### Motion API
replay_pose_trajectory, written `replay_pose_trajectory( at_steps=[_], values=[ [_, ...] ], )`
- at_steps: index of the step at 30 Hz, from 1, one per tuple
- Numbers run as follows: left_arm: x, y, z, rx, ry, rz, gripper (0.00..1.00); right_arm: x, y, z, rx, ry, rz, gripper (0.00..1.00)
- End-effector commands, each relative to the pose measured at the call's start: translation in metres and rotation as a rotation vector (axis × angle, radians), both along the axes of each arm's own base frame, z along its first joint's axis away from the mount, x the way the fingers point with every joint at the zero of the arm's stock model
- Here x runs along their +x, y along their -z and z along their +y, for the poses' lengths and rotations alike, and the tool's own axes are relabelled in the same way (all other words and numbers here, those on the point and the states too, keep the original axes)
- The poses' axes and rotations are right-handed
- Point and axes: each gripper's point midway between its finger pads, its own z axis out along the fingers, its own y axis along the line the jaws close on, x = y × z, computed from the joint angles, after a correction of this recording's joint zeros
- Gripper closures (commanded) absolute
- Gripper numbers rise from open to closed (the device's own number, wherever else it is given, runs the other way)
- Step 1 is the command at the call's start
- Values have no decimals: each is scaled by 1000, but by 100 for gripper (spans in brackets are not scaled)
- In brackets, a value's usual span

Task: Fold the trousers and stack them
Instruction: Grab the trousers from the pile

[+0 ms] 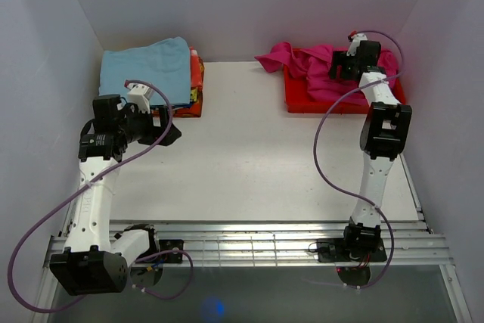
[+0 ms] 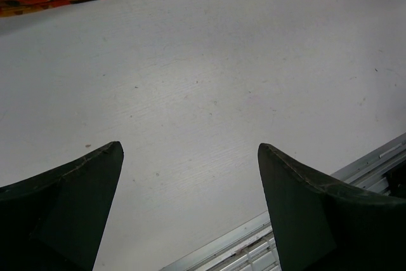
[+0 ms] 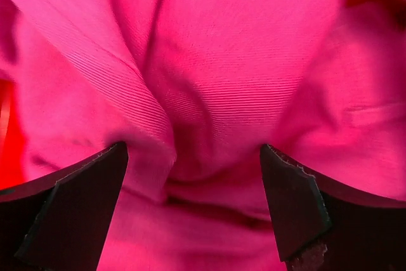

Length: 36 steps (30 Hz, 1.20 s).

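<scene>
Two tools logged. Left tool [image 2: 189,147] hung over bare white desk [image 1: 249,156], jaws spread wide, nothing between them. Right tool [image 3: 191,150] sat low over the magenta-pink soft cloth trousers [image 1: 318,69], jaws also apart, a raised fold of cloth between the fingers [image 3: 76,201] but not pinched.

Trousers lay crumpled in the rigid red plastic tray [image 1: 344,102] at the far right of the desk, one flap spilling over the tray's left far corner. Light blue folded cloth [image 1: 147,69] topped a stack at the far left, well apart.

Orientation: no clean long axis readable. The heap spread roughly left to right across the tray. Waist and leg ends could not be told apart, and the wrist view showed only overlapping folds.

Risks, as judged:
- Closing on this fold would likely catch several layers, so the garment could rise as a bundle instead of opening out.
- Cloth draped over the rim could drag or tip the tray on the pull.
- With the ends unidentified, a grasp mid-leg would leave the trousers twisted when laid on the desk.
- The left tool was far off and could not help spread the cloth.
</scene>
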Motion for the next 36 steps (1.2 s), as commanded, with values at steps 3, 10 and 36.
replay_pose_trajectory(
  at_steps=[3, 10, 36],
  values=[
    [-7, 12, 1, 15, 2, 1, 2, 35, 15, 10, -87, 23, -88, 10],
    [-3, 19, 3, 17, -15, 32, 2, 40, 46, 12, -161, -1, -67, 53],
    [-17, -59, 14, 22, -128, -191, 2, -240, -548, 67, 69, -157, -1148, 92]
  ],
)
